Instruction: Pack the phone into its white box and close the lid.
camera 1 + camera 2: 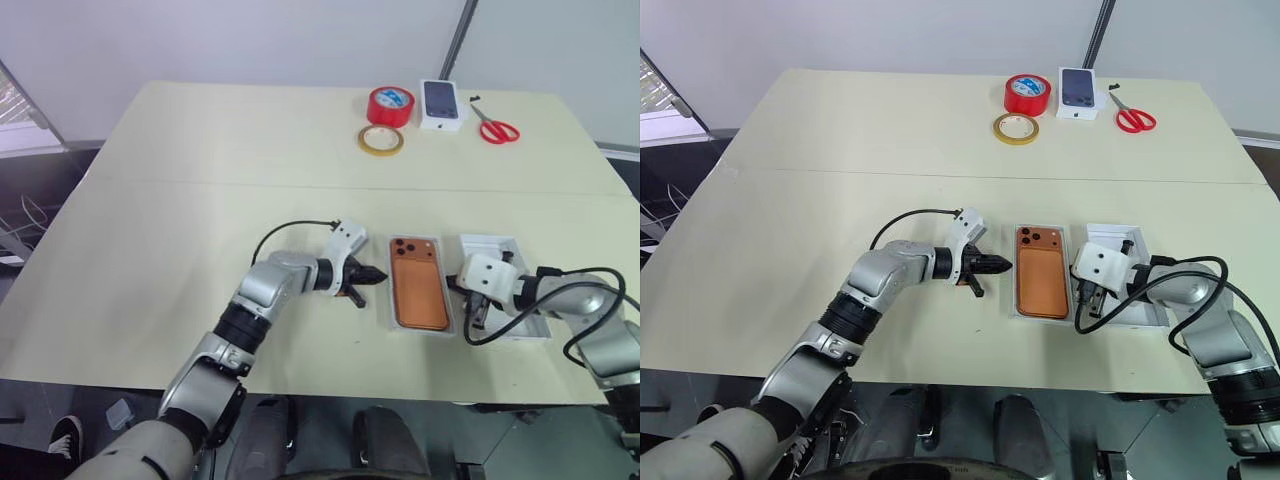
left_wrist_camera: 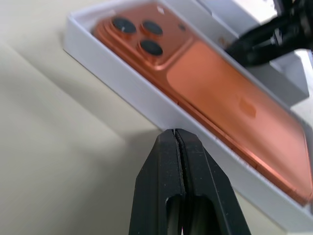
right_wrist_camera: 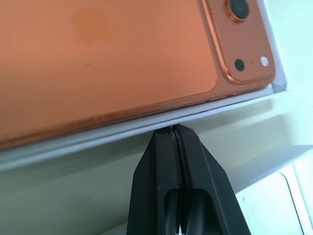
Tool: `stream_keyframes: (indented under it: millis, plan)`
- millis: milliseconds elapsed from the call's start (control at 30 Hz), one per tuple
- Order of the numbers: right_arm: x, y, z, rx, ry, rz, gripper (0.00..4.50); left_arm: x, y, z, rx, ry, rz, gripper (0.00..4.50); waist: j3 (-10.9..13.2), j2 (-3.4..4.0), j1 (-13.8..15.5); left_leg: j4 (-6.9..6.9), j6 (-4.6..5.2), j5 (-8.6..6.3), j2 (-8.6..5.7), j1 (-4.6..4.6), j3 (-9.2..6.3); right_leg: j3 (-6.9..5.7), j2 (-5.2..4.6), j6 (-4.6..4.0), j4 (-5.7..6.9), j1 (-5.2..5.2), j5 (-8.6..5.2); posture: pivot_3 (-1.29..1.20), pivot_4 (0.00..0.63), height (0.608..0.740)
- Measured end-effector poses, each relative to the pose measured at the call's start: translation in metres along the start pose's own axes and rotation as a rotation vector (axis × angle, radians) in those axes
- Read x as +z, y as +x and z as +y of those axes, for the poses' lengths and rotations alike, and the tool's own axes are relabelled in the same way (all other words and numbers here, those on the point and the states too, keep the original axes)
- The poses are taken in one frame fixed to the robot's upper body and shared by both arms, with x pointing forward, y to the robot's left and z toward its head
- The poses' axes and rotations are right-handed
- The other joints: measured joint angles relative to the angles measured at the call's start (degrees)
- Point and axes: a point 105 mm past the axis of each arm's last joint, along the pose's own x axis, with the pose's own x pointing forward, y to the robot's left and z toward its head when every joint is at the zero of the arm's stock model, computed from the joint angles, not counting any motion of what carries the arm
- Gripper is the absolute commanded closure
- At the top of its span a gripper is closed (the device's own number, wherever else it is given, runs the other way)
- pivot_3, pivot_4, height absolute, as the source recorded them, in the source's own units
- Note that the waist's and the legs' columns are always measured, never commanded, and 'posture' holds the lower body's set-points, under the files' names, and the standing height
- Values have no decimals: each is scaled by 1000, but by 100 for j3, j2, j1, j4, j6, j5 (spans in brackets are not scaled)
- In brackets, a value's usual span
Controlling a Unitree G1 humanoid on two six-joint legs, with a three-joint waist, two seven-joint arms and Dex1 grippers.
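So the phone point(image 1: 418, 288) is lying back-up in the white box point(image 1: 390, 300), camera cluster at the far end, roughly in the middle of the near half of the table point(image 1: 200, 200). The left gripper point(image 1: 377, 274) sits at about 9 o'clock from the box, pointing at its long side – fingers pressed fully together, nothing between them, tips just short of the box wall. In the left wrist view you can see the closed tips right by the white rim, though I can't tell if they actually touch it. The right gripper point(image 1: 1087, 297) is over at 3 o'clock from the box, also pinched shut and empty, its tips right up by the opposite long wall in the right wrist view. Just behind that arm, still at 3 o'clock of the phone, lies the lid point(image 1: 505, 245), partly hidden by the wrist and its cable. Way up at 12 o'clock – far edge of the table – there's a red tape roll point(image 1: 390, 105), a yellow tape ring point(image 1: 381, 140), a small carton point(image 1: 441, 104) with a phone picture on it, and red scissors point(image 1: 497, 128).
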Motion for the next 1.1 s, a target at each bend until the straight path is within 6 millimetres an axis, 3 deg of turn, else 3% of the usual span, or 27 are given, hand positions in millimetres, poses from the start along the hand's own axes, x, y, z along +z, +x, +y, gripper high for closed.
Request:
stream_keyframes:
  millis: [233, 367, 467, 567, 600, 700, 800, 933, 1000, 1100]
  plan:
    - [-7, -5, -1, -5, -4, 11, 4461, -11, -12, 3, 22, -2, -10, 4446, -1, 1, 1, 1, -4, 2, 0, 1, 0, 0, 0, 0, 0, 2, 0, 0, 150, 728]
    - [-12, -10, -5, -15, 3, 24, 4461, -9, -18, 4, 39, 14, -31, 4446, -1, 2, 1, 3, -3, 2, 0, 1, 0, 0, -1, 0, 0, 4, 0, 0, 150, 728]
    - [-14, -17, -13, -52, 32, 22, 4461, 1, -32, 13, 85, 33, -90, 4446, -1, 2, -7, -1, -5, 3, 3, 2, -1, 0, 1, 0, 1, 0, 0, 0, 150, 728]
    - [-18, -24, -12, -55, 70, 25, 4500, 15, -54, 20, 119, 70, -151, 3597, -1, 4, -9, -3, -8, 5, 4, 2, -1, 0, 2, 0, 0, 1, 0, 0, 150, 728]
    - [-20, -27, -10, -49, 77, 28, 4500, 17, -63, 22, 127, 77, -162, 3059, -2, 4, -9, -3, -10, 6, 5, 4, 0, 0, 2, 0, -1, 4, 0, 0, 150, 728]
    - [-24, -30, -6, -27, 118, 30, 3585, 14, -83, 27, 139, 68, -169, 1553, -2, 4, -1, 2, -4, 2, 4, 7, -1, -1, 0, 0, -1, 12, 0, 0, 150, 728]
    - [-19, -35, -15, -56, 188, -10, 2055, 13, -100, 29, 142, 101, -171, 28, -1, 5, -10, 2, 0, 0, 2, 7, -1, 0, -3, -1, -1, 10, 0, 0, 150, 728]
    - [9, -47, -43, -165, 226, -126, 33, 25, -124, 23, 95, 175, -214, 0, 0, 12, -18, -10, -7, 3, 8, 6, -2, 0, 0, -2, 0, 0, 0, 0, 150, 728]
    - [17, -54, -44, -164, 251, -147, 33, 27, -141, 20, 82, 230, -231, 0, 0, 13, -9, -17, -7, 3, 13, 7, -1, 0, 2, -2, -7, 1, -1, 0, 150, 728]
    - [7, -59, -34, -142, 363, -94, 33, 20, -163, 17, 71, 302, -231, 0, 0, 12, 2, -13, -2, -1, 12, 5, -1, -1, -4, -4, -12, 6, -1, 0, 150, 728]
